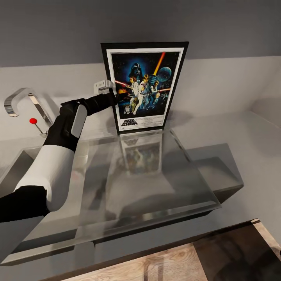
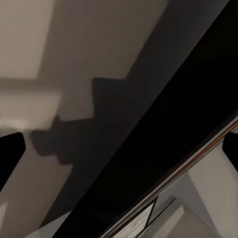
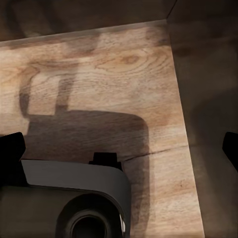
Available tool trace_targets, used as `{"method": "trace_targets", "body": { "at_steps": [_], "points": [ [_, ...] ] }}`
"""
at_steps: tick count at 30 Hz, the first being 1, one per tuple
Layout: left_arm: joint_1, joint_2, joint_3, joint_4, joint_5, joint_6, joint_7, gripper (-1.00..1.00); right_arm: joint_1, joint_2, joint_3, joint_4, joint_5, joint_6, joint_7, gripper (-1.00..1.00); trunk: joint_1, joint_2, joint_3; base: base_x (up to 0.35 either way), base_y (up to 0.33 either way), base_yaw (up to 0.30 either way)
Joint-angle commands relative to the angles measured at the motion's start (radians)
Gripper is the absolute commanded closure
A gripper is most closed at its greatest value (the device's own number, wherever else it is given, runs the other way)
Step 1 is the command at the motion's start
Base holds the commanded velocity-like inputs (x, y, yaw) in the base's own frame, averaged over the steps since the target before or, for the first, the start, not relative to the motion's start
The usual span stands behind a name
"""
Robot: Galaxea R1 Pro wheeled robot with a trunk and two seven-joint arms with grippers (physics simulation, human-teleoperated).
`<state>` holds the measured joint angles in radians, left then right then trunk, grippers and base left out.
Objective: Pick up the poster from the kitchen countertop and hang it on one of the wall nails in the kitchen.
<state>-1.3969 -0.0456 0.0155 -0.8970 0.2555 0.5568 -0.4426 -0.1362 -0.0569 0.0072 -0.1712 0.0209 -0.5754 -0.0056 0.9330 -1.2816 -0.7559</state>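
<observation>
My left arm (image 1: pixel 58 156) has a white forearm shell between black joint sections, with a grey panel inset near the wrist. Left gripper (image 1: pixel 104 86) is black. My base (image 3: pixel 64 198) is light grey (rounded corner, dark circular fitting).

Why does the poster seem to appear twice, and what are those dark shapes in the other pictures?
Head view: the glossy glass panel mirrors the poster. Left wrist view: a dark shadow falls on the pale wall behind the poster's edge. Right wrist view: a blocky shadow lies on the wood floor.
</observation>
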Motion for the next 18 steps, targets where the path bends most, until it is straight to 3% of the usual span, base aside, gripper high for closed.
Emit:
{"method": "trace_targets", "body": {
  "at_steps": [1,4,5,18],
  "points": [
    [-0.001,0.0,0.002,0.0,0.007,0.008,0.0,-1.0,0.0,0.0,0.0,0.001,0.002,-0.003,-0.001,-1.0,0.0,0.0,-0.001,0.0,0.0,0.0],
    [-0.001,0.0,0.001,0.0,0.007,0.008,-0.001,-1.0,-0.001,0.0,0.0,0.001,0.002,-0.003,-0.001,-1.0,0.0,0.0,-0.001,0.0,0.0,0.0],
    [-0.001,0.0,0.001,0.0,0.007,0.009,-0.001,1.0,0.0,0.0,0.0,0.001,0.002,-0.003,-0.001,-1.0,0.0,0.0,-0.001,0.0,0.0,0.0],
    [-0.001,0.0,0.001,-0.01,0.009,0.009,-0.004,1.0,0.0,0.0,0.0,0.001,0.002,-0.003,-0.001,-1.0,0.0,0.0,-0.001,0.0,0.0,0.0]
  ]
}}
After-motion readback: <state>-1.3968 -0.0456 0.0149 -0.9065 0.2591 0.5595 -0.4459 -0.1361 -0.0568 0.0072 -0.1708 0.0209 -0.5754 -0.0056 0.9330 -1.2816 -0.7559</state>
